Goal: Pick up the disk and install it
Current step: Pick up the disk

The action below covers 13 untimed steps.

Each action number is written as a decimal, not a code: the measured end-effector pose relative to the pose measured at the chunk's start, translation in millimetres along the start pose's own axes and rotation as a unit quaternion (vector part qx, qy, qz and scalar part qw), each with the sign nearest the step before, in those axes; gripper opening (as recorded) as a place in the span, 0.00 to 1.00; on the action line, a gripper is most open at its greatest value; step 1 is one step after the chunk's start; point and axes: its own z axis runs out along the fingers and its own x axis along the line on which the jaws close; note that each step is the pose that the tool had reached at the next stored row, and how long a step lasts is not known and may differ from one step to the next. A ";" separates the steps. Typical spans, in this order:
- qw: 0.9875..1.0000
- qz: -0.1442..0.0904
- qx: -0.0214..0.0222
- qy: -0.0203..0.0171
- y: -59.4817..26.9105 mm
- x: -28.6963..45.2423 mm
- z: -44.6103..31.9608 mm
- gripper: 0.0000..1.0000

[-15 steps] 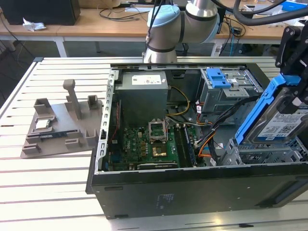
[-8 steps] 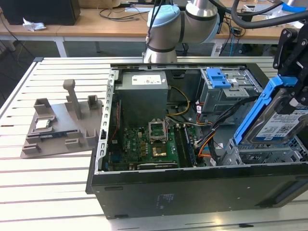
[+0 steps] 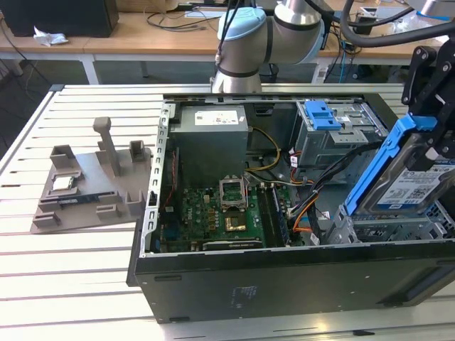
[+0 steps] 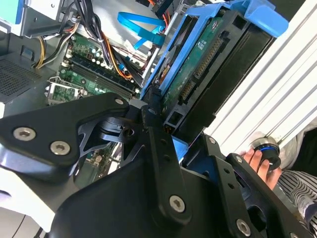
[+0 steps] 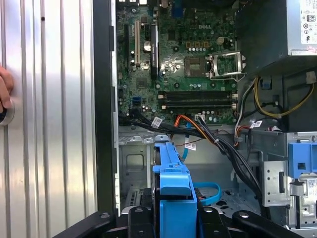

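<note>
The disk [image 3: 407,183] is a silver drive with a blue-and-white label in a blue plastic carrier. It hangs tilted over the open computer case [image 3: 284,277], at the corner toward the exterior view's right. My gripper [image 3: 431,145] is shut on it from above. In the second wrist view the disk [image 4: 198,64] shows its green circuit side and connectors between my black fingers [image 4: 158,144]. In the first wrist view the carrier's blue edge [image 5: 173,188] sits over a metal drive bay [image 5: 136,163].
Inside the case are the motherboard [image 5: 188,64], the power supply [image 3: 211,138], bundled cables [image 5: 218,144] and a second blue carrier [image 3: 323,114] in the rear cage. A grey fixture [image 3: 92,188] holding a chip [image 3: 62,182] lies on the slatted table. A person's hand [image 4: 255,161] rests near the case.
</note>
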 end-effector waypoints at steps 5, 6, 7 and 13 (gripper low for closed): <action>1.000 0.000 0.000 0.000 -0.1 0.2 5.2 0.37; 1.000 0.000 0.000 0.000 -0.1 0.2 6.1 0.37; 1.000 0.000 0.000 0.000 -0.2 0.2 6.9 0.37; 1.000 0.000 0.000 0.000 -0.3 0.4 14.0 0.37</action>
